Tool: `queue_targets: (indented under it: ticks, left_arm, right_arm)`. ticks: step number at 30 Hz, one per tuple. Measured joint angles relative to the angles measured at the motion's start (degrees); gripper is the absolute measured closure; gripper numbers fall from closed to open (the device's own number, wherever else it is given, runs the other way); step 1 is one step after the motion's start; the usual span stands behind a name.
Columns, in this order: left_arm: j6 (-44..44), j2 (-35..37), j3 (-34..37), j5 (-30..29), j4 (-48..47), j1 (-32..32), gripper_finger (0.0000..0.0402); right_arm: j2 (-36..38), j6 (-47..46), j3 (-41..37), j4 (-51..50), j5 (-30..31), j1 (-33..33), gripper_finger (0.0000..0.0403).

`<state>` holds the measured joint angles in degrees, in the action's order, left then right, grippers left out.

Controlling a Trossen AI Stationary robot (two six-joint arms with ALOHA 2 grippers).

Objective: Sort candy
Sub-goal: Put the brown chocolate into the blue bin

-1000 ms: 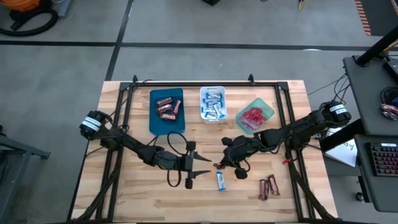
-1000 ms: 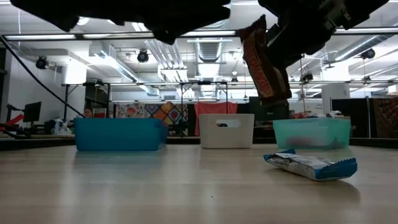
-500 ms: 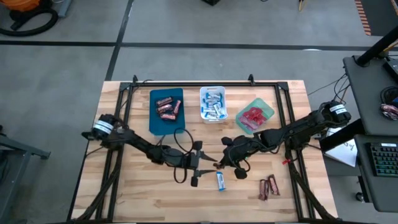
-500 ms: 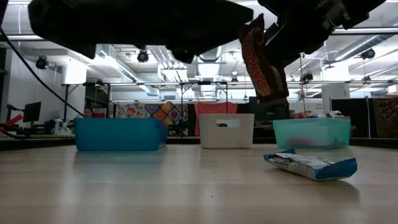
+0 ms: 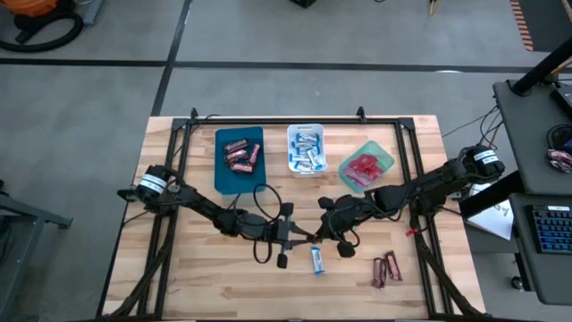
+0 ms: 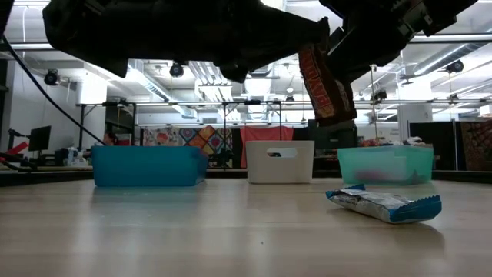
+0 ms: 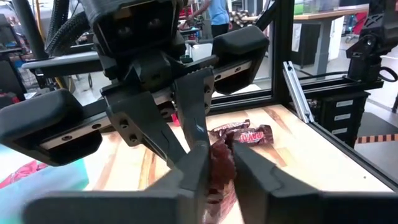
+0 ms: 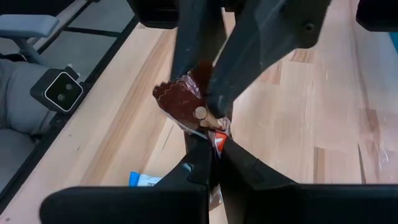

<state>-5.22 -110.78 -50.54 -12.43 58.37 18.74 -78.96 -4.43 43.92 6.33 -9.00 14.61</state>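
A dark brown-red candy bar [image 6: 327, 85] hangs above the table's middle, between my two grippers. My left gripper [image 5: 301, 237] comes from the table's left and my right gripper [image 5: 316, 235] from its right; both are shut on the bar. A blue-and-white bar [image 5: 317, 259] lies flat on the wood just nearer, and two brown-red bars [image 5: 386, 268] lie near the right front. At the back, a blue tray [image 5: 239, 174] holds brown-red bars, a white tray [image 5: 306, 132] blue-and-white ones, and a green tray [image 5: 380, 152] red packets. My left gripper pinches the bar's crimped upper end [image 8: 177, 99] between its two fingers [image 7: 198, 163]. It comes in level from the table's left. My right gripper pinches the same bar farther down [image 8: 215, 139], slanting down from the table's right. The bar is tilted, clear of the table, its lower end [image 6: 342, 115] free.
Black frame rails [image 5: 179, 179] run along the table's left, right and far sides. Bare wood lies in front of the trays and along the near edge. Desks and gear stand beyond the right edge.
My left gripper has moved toward the table's right and a little down, up to the bar that my right gripper holds. Its fingers, wide apart a second ago, have shut on the bar's upper end. The bar has stayed in place.
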Motion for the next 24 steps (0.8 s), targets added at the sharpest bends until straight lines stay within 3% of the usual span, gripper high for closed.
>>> queue_targets:
  ticks: [3,13,18,24]
  left_arm:
    - [0.44,0.02,-0.02,0.02,0.0,-0.07,0.0391]
    - [3.03,4.74,0.0,0.0,-6.14,-0.11,0.0399]
    - [4.04,11.99,0.01,-0.76,-18.55,-0.09,0.0401]
    - [2.97,24.07,-0.15,-8.54,-40.25,-0.48,0.0401]
  right_arm:
    - [0.0,-0.46,0.0,-0.02,-0.04,-0.02,0.0385]
    - [2.44,-4.87,0.0,-1.74,-0.01,-0.34,0.0294]
    - [6.54,-7.86,0.0,-6.14,1.07,-1.44,0.0255]
    - [11.36,-9.11,0.0,-9.75,7.4,-1.63,0.0237]
